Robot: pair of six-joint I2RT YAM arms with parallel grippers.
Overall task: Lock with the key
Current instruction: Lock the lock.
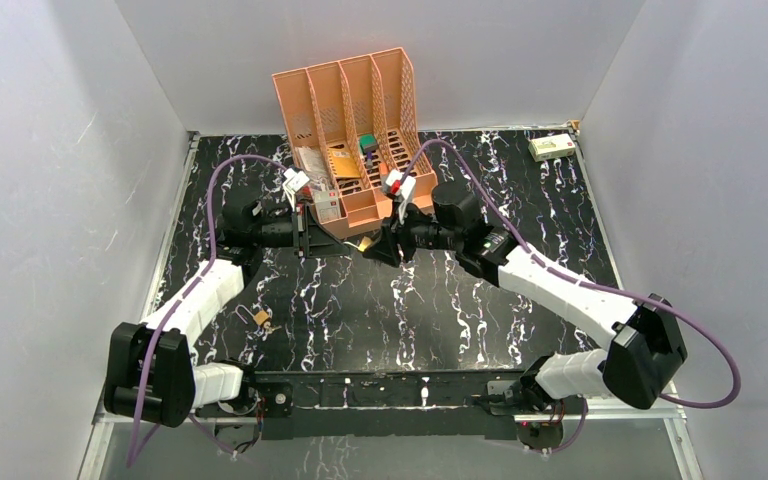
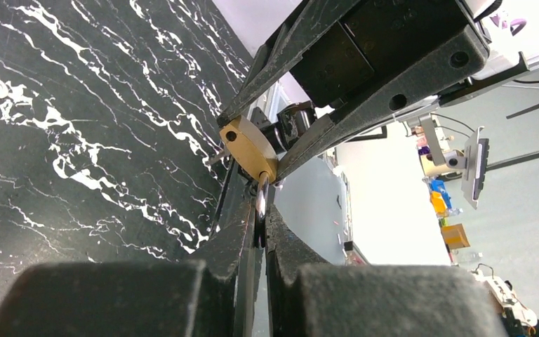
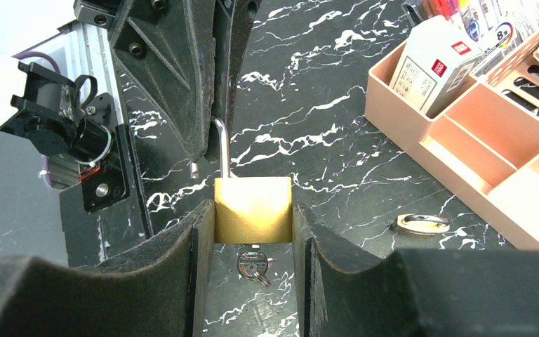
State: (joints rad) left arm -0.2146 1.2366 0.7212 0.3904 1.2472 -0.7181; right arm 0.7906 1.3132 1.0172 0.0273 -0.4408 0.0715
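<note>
A brass padlock hangs above the black marble table, its body between the opening fingers of my right gripper. Its silver shackle points away from that gripper, one leg out of the body. My left gripper is shut on the shackle, just below the brass body. The key shows as a small round head with a ring, right under the padlock's bottom face. In the top view the two grippers meet nose to nose at the padlock in front of the organiser.
An orange desk organiser with pens, a notebook and a white box stands just behind the grippers. A second padlock lies on the table by its base. Another small one lies front left. A small box sits at the back right.
</note>
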